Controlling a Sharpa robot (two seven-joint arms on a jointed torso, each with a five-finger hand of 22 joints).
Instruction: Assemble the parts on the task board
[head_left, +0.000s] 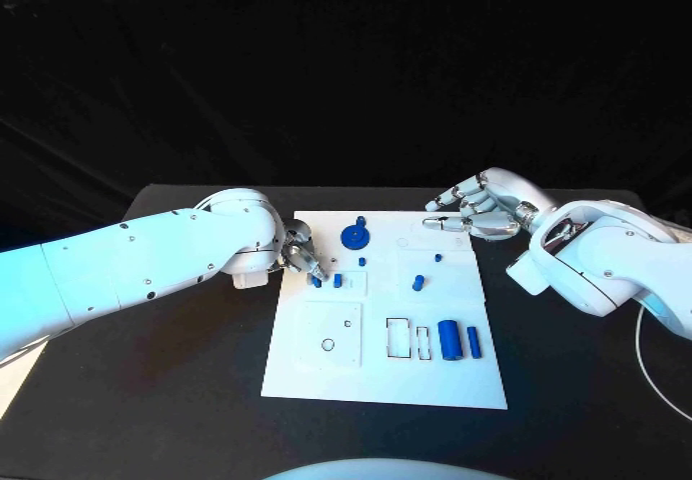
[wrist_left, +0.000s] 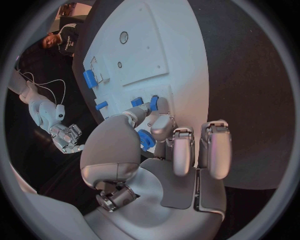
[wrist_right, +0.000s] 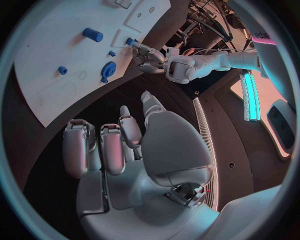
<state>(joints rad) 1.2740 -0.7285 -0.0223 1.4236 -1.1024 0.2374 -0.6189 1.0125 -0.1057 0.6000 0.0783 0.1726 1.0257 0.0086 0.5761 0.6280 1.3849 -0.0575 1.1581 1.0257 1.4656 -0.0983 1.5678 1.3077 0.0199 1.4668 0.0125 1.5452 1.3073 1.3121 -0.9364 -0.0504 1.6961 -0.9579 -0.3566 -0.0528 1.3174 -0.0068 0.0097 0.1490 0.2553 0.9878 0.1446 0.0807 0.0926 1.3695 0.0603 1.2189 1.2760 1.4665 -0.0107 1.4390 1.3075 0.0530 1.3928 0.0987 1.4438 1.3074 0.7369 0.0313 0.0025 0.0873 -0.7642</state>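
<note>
At the task board's (head_left: 433, 385) left edge, the left robot hand (head_left: 299, 254) pinched a small, stiff-looking blue peg (head_left: 316, 281), best taken by its sides; the right robot hand (head_left: 476, 212) hovered wide, empty.

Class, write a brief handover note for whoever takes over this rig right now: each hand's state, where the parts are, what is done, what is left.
Left hand: fingers down at the task board's left edge, touching a small blue peg; whether it is gripped cannot be told.
Right hand: off the board's far right corner, fingers curled, holding nothing.
Parts: round blue knob at the far end, second peg beside the first, another mid-board, blue cylinder and bar lying near the right edge.
Done: unclear.
Left: outlined slots beside the cylinder are unfilled.
</note>
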